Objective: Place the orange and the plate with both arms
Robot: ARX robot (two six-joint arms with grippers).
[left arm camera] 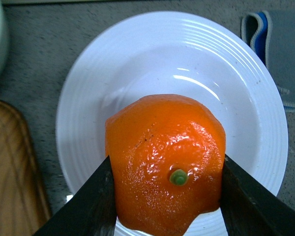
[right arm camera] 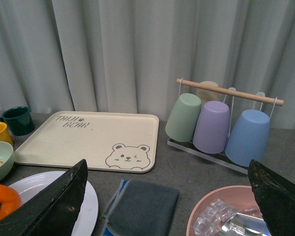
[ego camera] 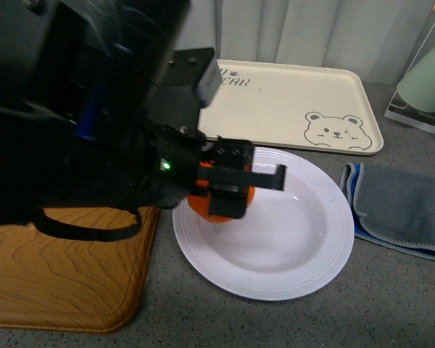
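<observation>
The orange [left arm camera: 164, 162] is bright and lumpy with a green stem dot, and my left gripper [left arm camera: 167, 196] is shut on it, one black finger on each side. It hangs over the near-left part of the white ribbed plate [left arm camera: 246, 83]. In the front view the left gripper [ego camera: 228, 185] holds the orange [ego camera: 217, 216] above the left side of the plate [ego camera: 304, 239], whether touching it I cannot tell. My right gripper [right arm camera: 169, 196] stands open and empty, raised off to the right; the plate [right arm camera: 86, 206] and orange [right arm camera: 5, 199] show at that view's lower left.
A beige bear tray [ego camera: 290, 101] lies behind the plate, a grey-blue cloth [ego camera: 399, 206] to its right, a wooden board [ego camera: 65, 268] to its left. A cup rack [right arm camera: 221, 123], pink bowl with ice [right arm camera: 226, 216], green bowl [right arm camera: 0, 157], yellow and dark green mugs [right arm camera: 17, 120] stand around.
</observation>
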